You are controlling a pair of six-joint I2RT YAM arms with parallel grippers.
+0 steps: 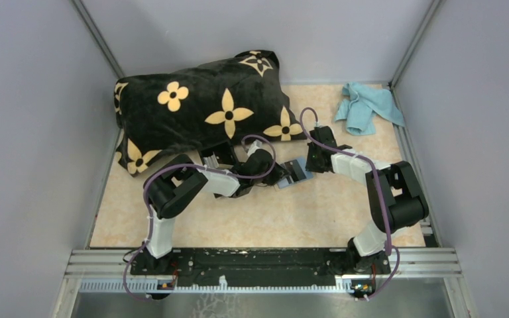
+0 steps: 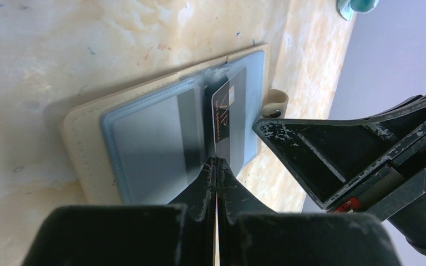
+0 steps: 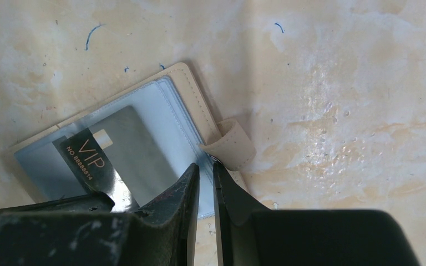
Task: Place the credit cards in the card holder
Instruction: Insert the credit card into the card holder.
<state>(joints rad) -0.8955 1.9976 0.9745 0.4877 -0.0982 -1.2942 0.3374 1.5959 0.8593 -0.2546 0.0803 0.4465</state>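
The card holder point(image 1: 296, 173) lies open on the table: a beige cover point(image 2: 80, 149) with pale blue clear sleeves point(image 3: 183, 105). A dark credit card marked VIP point(image 2: 230, 119) stands slanted with its far end inside a sleeve, where it looks grey point(image 3: 138, 149). My left gripper point(image 2: 216, 160) is shut on the card's near end. It shows in the top view point(image 1: 280, 177) just left of the holder. My right gripper point(image 3: 205, 166) has its tips down at the holder's edge beside the beige snap tab point(image 3: 228, 147). Its jaws stand a narrow slit apart with nothing between them.
A big black pillow with yellow flowers point(image 1: 199, 112) fills the back left of the table. A light blue cloth point(image 1: 368, 106) lies at the back right corner. Grey walls close in both sides and the back.
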